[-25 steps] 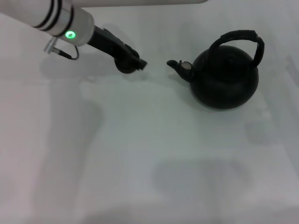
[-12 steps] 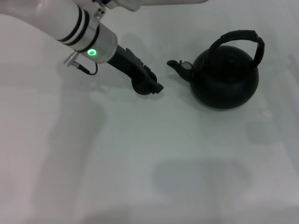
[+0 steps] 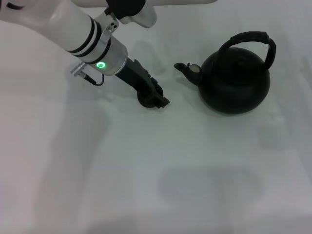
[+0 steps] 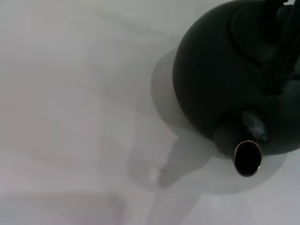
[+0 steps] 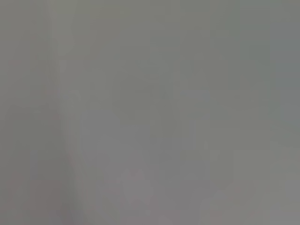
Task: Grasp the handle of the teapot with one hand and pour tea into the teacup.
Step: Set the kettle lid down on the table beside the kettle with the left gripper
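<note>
**Left arm creeping toward the teapot**

Compared with half a second back, the left gripper (image 3: 158, 99) has only nudged a bit further into the middle of the head view, and its green-lit wrist has slid to the right too. A full second ago it was much higher up and further left, so it's slowing down. The teapot (image 3: 235, 80) hasn't budged.

Progress-wise: the teacup is near the spout, but whether it's grasped can't be made out. The teapot sits upright in the upper right of the head view, spout pointing left at the gripper, and the handle (image 3: 249, 39) arches over its top, untouched. The gripper is near the spout but apart from it, low over the table (image 3: 146, 170). Can't tell if its fingers are spread or closed; they're just a dark blob. The left wrist view looks down at the spout's open mouth.

Still left: reach, grasp the handle, lift, pour. The teacup seems to be the small dark round thing at the gripper, mostly hidden. The right arm isn't in sight.
</note>
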Controlling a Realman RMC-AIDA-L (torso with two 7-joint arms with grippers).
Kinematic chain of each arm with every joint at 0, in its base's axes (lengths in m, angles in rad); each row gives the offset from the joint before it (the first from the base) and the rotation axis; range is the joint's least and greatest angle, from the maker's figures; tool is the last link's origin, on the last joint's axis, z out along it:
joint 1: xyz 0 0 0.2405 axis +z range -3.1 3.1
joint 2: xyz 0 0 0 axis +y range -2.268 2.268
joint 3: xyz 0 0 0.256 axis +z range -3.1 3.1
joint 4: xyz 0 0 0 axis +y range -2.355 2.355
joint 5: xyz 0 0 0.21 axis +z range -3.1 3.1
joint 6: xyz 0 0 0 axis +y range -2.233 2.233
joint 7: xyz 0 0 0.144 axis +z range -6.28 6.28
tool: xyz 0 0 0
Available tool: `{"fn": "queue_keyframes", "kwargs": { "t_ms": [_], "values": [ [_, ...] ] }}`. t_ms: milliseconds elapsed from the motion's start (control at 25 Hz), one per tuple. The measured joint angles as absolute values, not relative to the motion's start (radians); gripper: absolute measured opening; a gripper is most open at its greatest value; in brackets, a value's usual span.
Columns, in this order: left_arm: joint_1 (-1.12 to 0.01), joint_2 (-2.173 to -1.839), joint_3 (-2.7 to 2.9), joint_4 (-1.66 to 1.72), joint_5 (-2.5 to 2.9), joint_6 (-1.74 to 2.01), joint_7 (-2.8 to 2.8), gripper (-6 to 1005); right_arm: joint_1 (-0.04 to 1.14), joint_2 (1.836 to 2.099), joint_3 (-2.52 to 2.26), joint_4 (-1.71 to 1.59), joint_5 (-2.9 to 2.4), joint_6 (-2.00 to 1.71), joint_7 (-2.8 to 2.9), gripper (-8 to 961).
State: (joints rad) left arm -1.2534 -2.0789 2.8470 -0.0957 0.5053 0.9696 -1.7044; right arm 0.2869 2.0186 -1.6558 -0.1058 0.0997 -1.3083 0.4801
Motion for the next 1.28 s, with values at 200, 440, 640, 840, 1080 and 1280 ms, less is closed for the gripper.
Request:
{"fn": "queue_keyframes", "kwargs": {
  "t_ms": [200,440,640,840,1080,1280],
  "values": [
    [-1.251,-2.079,2.847,-0.095,0.504,0.960,-1.706,684,0.287,2.020,-1.660,-0.106,0.100,-1.308,0.480,860],
    [-1.249,-2.080,2.847,-0.095,0.507,0.940,-1.716,691,0.286,2.020,-1.662,-0.106,0.096,-1.309,0.483,860],
    [-1.249,-2.082,2.847,-0.094,0.508,0.940,-1.717,697,0.283,2.022,-1.663,-0.106,0.094,-1.315,0.486,860],
    [-1.249,-2.082,2.847,-0.094,0.512,0.949,-1.721,703,0.280,2.022,-1.663,-0.106,0.092,-1.316,0.487,859],
    [-1.242,-2.082,2.847,-0.094,0.513,0.946,-1.731,710,0.279,2.022,-1.664,-0.106,0.090,-1.318,0.487,859],
    [-1.240,-2.082,2.847,-0.094,0.513,0.944,-1.730,716,0.280,2.022,-1.664,-0.106,0.090,-1.318,0.487,859]
  ]
}}
